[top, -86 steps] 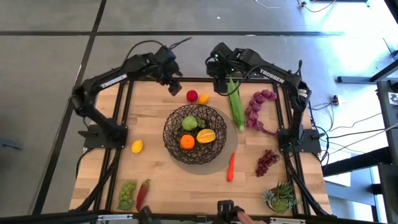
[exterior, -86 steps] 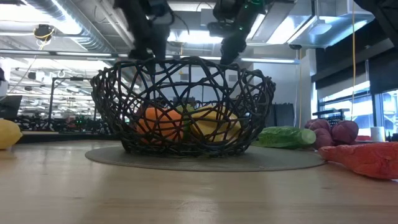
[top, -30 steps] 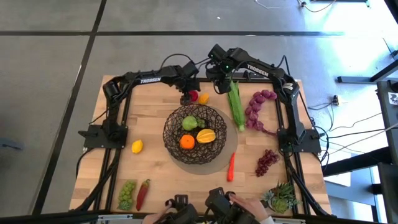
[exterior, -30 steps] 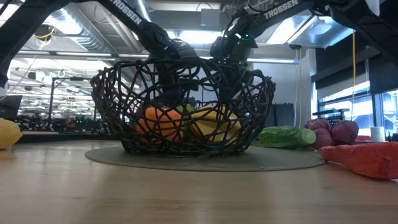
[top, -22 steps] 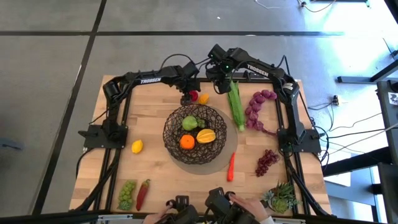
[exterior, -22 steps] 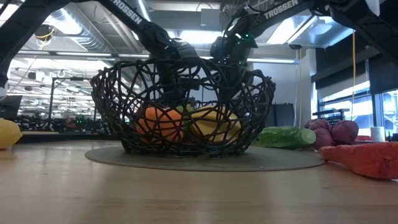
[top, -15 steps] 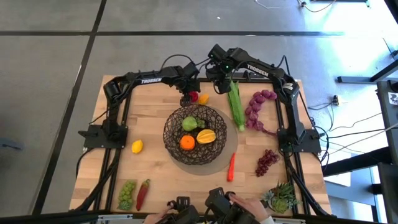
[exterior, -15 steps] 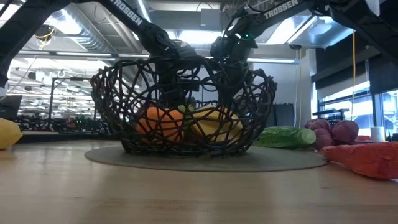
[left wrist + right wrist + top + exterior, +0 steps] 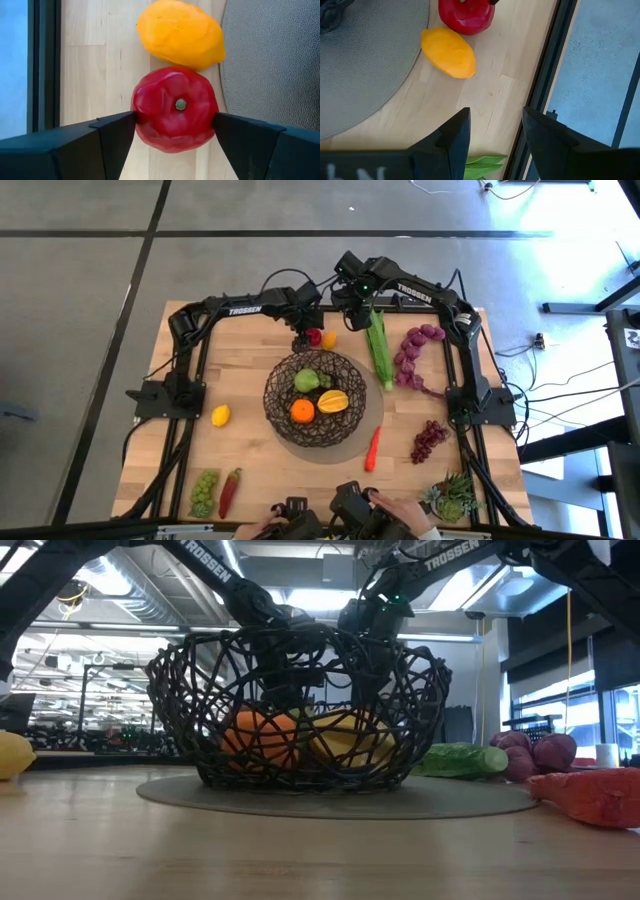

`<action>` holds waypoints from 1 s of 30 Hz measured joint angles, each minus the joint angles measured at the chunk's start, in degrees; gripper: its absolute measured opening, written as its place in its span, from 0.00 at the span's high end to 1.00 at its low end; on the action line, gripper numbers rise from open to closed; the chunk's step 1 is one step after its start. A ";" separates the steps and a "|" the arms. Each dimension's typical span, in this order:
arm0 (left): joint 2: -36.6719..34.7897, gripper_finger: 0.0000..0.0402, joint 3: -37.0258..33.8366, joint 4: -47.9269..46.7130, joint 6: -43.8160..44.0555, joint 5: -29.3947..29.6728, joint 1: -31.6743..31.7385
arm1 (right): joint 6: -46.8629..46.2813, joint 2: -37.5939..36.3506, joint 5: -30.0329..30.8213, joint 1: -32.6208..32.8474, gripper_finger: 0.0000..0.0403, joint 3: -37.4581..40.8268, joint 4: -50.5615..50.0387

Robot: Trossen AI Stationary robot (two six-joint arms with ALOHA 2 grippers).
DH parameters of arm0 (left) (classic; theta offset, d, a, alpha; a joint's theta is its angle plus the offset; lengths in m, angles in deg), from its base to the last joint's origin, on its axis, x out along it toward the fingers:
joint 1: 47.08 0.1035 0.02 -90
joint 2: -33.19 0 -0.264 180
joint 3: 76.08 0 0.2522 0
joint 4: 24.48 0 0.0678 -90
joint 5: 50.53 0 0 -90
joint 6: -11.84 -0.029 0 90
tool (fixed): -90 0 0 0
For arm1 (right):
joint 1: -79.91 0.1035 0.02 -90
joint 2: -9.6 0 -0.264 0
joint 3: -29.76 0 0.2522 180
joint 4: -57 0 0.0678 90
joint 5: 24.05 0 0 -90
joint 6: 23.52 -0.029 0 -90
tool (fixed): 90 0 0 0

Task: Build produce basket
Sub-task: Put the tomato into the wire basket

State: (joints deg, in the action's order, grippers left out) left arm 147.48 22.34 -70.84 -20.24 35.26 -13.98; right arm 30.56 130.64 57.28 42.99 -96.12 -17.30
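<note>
The dark wire-mesh basket [image 9: 270, 392] [image 9: 300, 710] stands on its grey mat [image 9: 373, 408] and holds an orange [image 9: 301, 410], a green apple [image 9: 308, 380] and a yellow star fruit [image 9: 333, 401]. My left gripper [image 9: 311, 337] [image 9: 175, 120] is down at the red apple [image 9: 175, 95] by the far edge. An orange-yellow fruit [image 9: 180, 32] [image 9: 448, 52] lies next to the apple. My right gripper [image 9: 352, 315] [image 9: 492, 127] hovers open over bare wood between that fruit and the long green leafy stalk [image 9: 378, 348]. My left gripper has its two fingers open over the red apple, one on each side of its widest part [image 9: 142, 112]. The fingers come from above, pointing down. The apple sits on the table, stem up.
On the table lie a lemon [image 9: 220, 416], green grapes [image 9: 204, 491], a red chilli [image 9: 229, 492], a carrot [image 9: 372, 448], purple grapes [image 9: 429, 439] and a purple bunch [image 9: 415, 355]. A spiky succulent [image 9: 452, 498] stands at the near right corner. A person's hands [image 9: 390, 515] show at the near edge.
The basket and its mat have slid a little toward the table's right edge, and the carrot beside the mat has shifted with them. Both arms have stayed at the far edge.
</note>
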 joint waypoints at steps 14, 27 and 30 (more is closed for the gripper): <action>-1.39 0.36 -0.28 -0.12 0.38 2.34 -0.07 | 1.64 0.00 0.01 0.00 0.56 0.00 0.20; -1.41 0.36 -0.26 -0.23 1.89 2.34 -0.15 | 1.66 0.00 0.00 0.02 0.56 -0.02 1.25; -1.41 0.36 -0.23 -0.35 1.95 2.34 -0.13 | 1.66 0.00 0.00 0.02 0.56 -0.02 1.25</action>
State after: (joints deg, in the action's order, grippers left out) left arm 146.07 22.11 -71.19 -18.29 37.60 -14.11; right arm 32.22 130.64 57.28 43.01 -96.14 -16.05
